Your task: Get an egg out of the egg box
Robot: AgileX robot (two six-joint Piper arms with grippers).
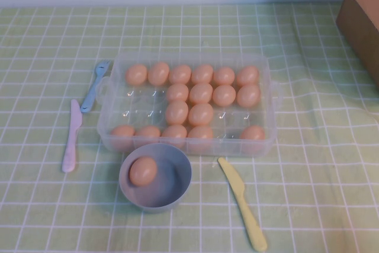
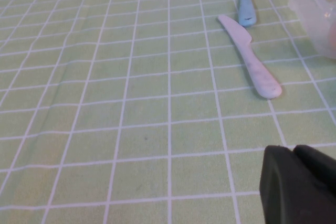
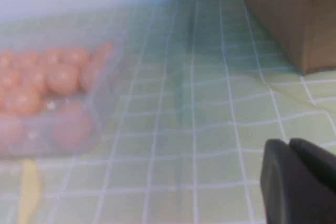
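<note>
One egg (image 1: 143,170) lies in the bowl (image 1: 180,177), touching the egg box (image 1: 267,96), which holds the other eggs. The left gripper (image 2: 302,184) sits near the pale knife (image 2: 250,62), holding nothing; the right gripper (image 3: 299,182) is well apart from the box, also empty. Both are closed

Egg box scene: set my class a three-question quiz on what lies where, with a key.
1. True or false: the grey-blue bowl holds one egg.
2. Which lies on the robot's right of the bowl? A yellow knife; B red spoon; C whisk.
3. Fill in: the egg box has ___ eggs in its far row.
Key: 1 true; 2 A; 3 six.
Note: the left gripper hangs over bare cloth; the right gripper over cloth beside the egg box.
</note>
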